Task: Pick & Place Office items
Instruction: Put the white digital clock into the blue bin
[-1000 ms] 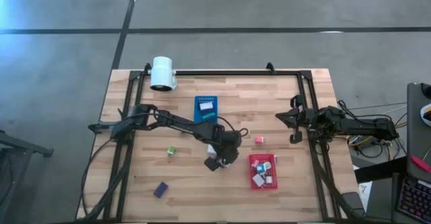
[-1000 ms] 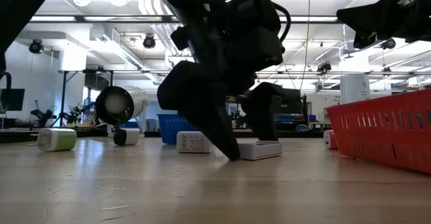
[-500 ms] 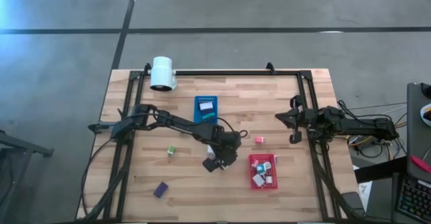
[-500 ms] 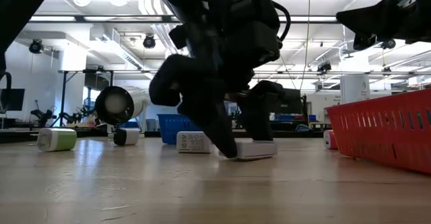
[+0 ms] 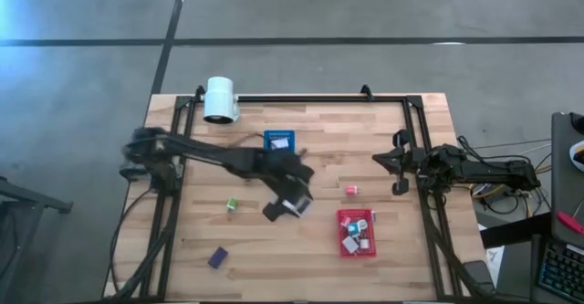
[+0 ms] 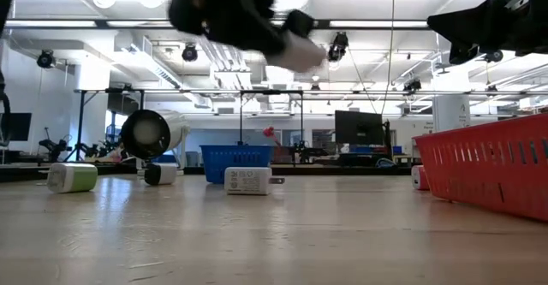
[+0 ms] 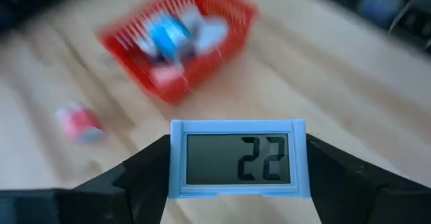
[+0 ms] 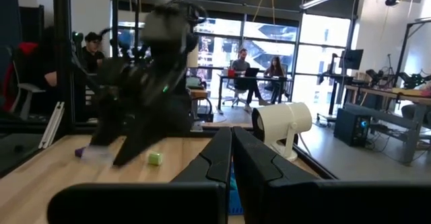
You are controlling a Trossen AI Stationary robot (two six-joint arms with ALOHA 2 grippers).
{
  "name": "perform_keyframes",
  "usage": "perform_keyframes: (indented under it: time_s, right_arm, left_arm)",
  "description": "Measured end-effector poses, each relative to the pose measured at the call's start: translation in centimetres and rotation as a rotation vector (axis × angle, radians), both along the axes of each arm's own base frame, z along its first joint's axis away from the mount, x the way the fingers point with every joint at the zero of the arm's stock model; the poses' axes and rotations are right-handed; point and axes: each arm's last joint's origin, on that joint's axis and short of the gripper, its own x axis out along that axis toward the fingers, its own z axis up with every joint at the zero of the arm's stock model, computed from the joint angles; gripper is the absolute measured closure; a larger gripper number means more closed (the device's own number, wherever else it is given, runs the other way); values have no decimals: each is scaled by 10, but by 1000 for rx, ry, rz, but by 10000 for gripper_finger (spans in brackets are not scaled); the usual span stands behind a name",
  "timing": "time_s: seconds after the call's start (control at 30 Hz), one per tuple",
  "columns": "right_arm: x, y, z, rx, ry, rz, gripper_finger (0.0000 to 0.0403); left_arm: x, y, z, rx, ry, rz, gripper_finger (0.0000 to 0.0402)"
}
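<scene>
Currently left claw [image 7: 236,183] was clamped on a small digital clock [image 7: 237,158], mid-frame; looked light, rigid, slick plastic — grip side edges, not display. Right claw [image 8: 231,158] closed, idle.

Dark jointed arms [image 5: 219,158]; trailing cables

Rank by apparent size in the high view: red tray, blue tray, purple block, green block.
1. red tray, largest.
2. blue tray, partly hidden by the left arm, yet it looks smaller.
3. purple block.
4. green block, smallest, though close to the purple one.
</scene>
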Motion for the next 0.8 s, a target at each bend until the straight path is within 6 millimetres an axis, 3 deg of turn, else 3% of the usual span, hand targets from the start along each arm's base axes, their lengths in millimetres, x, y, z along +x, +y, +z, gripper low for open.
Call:
perform_keyframes:
  time_s: [0.23, 0.47, 0.57, 0.8]
  right_arm:
    - [0, 0, 0, 3, 1, 1, 394]
    - [0, 0, 0, 3, -1, -2, 394]
    - [0, 0, 0, 3, 0, -2, 394]
    - [0, 0, 0, 3, -1, -2, 394]
  left_arm:
    - [-83, 41, 34, -185, -345, 238, 118]
    - [-170, 55, 37, -277, -677, 608, 118]
    - [-197, 56, 33, -319, -696, 751, 118]
    - [-239, 51, 22, -379, -750, 766, 118]
